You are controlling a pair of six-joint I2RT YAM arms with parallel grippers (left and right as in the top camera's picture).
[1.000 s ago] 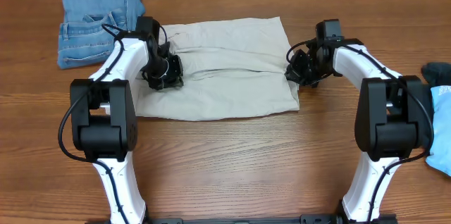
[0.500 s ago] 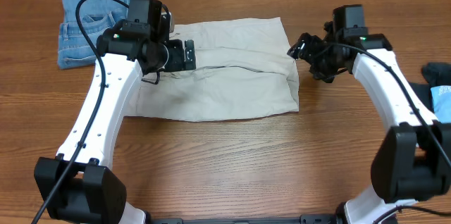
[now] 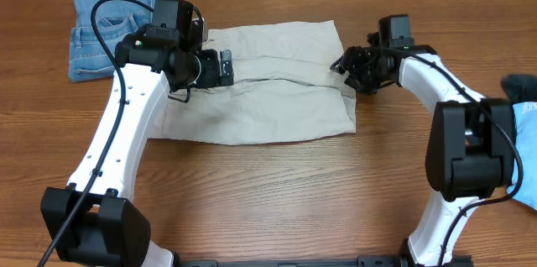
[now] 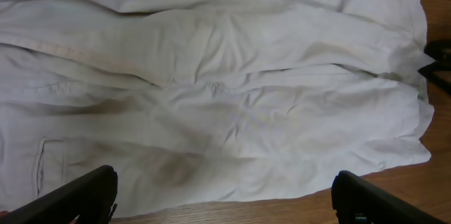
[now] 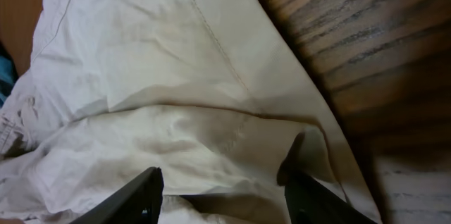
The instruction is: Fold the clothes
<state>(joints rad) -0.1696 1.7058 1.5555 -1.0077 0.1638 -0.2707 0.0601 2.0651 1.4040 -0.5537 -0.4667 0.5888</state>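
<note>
The cream shorts (image 3: 277,91) lie spread flat in the middle of the wooden table (image 3: 277,191), long side running left to right, with a soft crease along the middle. The left gripper (image 3: 225,65) hangs above their left part, its jaws wide apart and nothing between them; in the wrist view its fingers (image 4: 77,192) frame the cloth from above, and the near hem shows with bare wood just beyond it. The right gripper (image 3: 342,64) sits at the shorts' right edge, jaws apart, its fingers (image 5: 134,196) straddling a raised fold of fabric without pinching it. Folded blue jeans (image 3: 109,36) lie at the far-left corner, near the shorts' top-left corner; the left arm hides whether they touch. A light-blue piece (image 3: 527,133) and a dark piece (image 3: 520,86) lie at the right border, well apart from the shorts. Between the shorts' near edge and the arm bases the wood is open
</note>
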